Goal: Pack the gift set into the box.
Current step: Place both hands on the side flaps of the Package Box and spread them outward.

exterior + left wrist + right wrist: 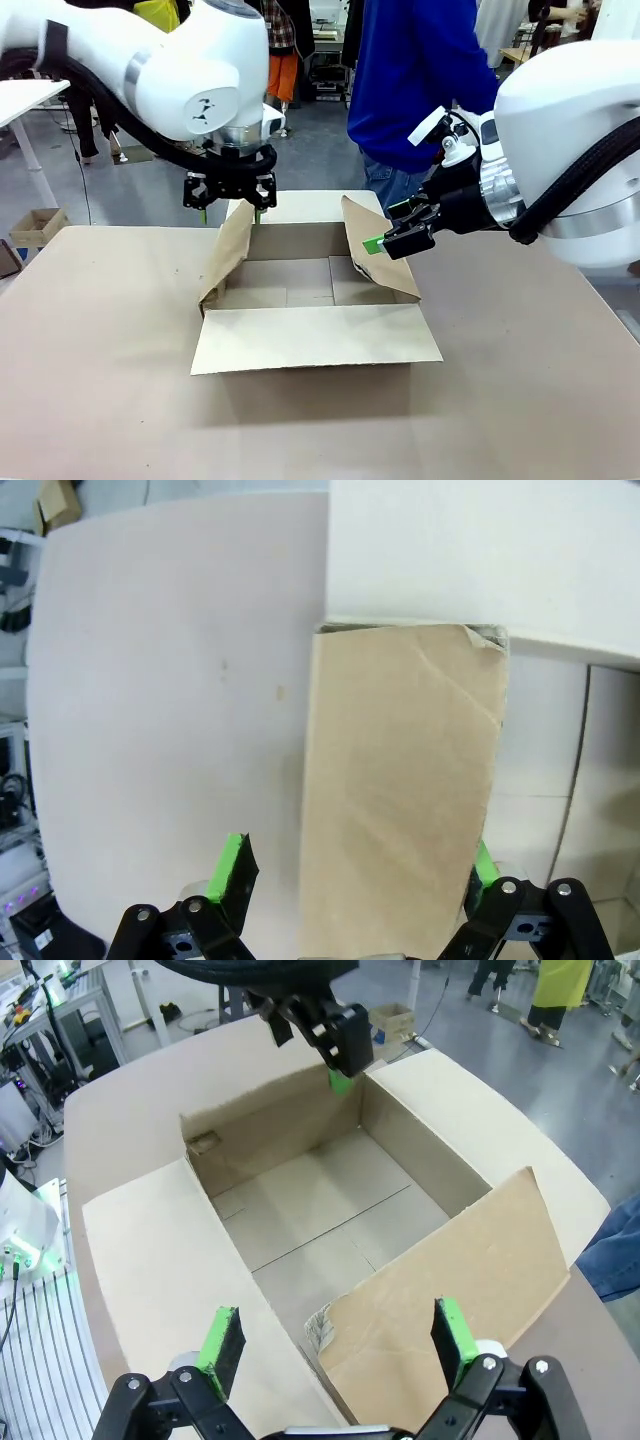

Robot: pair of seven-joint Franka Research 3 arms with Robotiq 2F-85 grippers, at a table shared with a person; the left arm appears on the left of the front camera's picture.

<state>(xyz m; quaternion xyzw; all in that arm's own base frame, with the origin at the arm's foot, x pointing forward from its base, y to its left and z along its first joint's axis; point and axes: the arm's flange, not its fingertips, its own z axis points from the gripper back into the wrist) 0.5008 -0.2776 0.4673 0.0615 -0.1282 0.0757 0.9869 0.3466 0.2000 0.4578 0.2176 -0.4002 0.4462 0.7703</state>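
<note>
The box (pixel 315 340) sits mid-table (pixel 100 350). The left gripper (pixel 232 205) hangs over its far left corner, and the left flap (pixel 228 255) stands up right between its spread jaws. The right gripper (pixel 385 238) is at the right flap (pixel 375 255), which sits between its jaws too, and the person (pixel 420 90) stands beyond both grippers, behind the box.

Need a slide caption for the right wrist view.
Right tool open over a raised flap of the empty box; left tool at the opposite flap.
</note>
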